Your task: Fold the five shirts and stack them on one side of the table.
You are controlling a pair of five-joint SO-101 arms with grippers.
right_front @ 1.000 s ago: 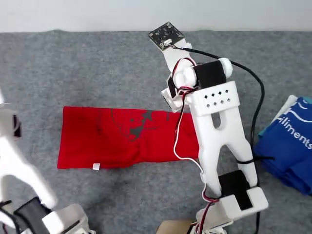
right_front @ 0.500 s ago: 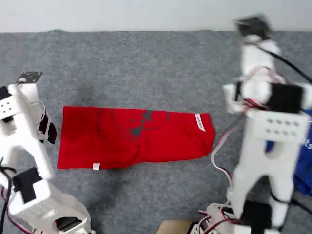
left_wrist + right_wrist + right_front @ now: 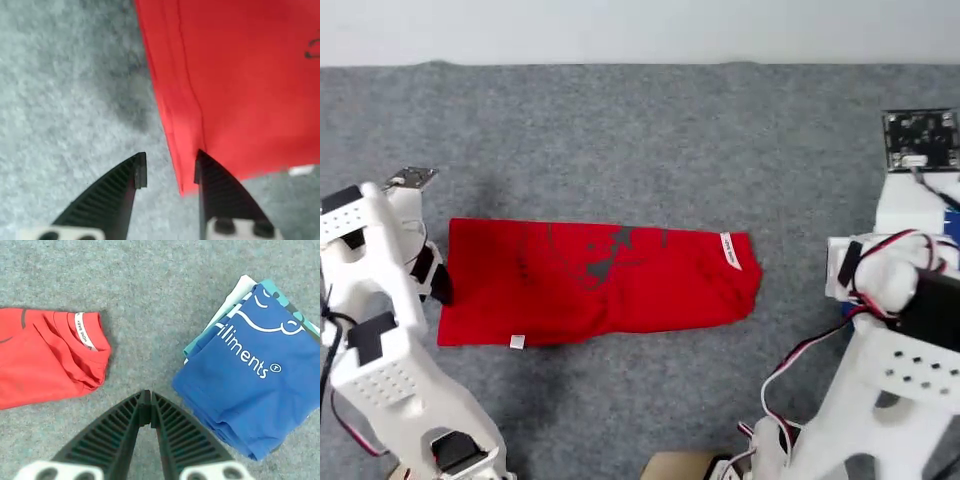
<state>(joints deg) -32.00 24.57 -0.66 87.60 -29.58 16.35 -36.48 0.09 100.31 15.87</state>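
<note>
A red shirt [image 3: 595, 280] lies folded into a long strip across the middle of the grey table, its collar end [image 3: 82, 342] toward the right. My left gripper [image 3: 167, 170] stands open at the shirt's left edge [image 3: 175, 125], one finger [image 3: 207, 175] over the hem corner and the other on the table. The left arm [image 3: 380, 300] stands at the shirt's left end. My right gripper [image 3: 150, 407] is shut with nothing in it, above bare table between the red shirt and a stack of folded shirts [image 3: 250, 375] with a blue one on top.
The grey felt table [image 3: 620, 130] is bare behind the red shirt. The right arm [image 3: 900, 330] covers most of the blue stack at the right edge. A tan object [image 3: 680, 468] sits at the front edge.
The right arm has swung from over the red shirt's right end out to the table's right side. The left arm has come in to the shirt's left edge. The shirt lies unchanged.
</note>
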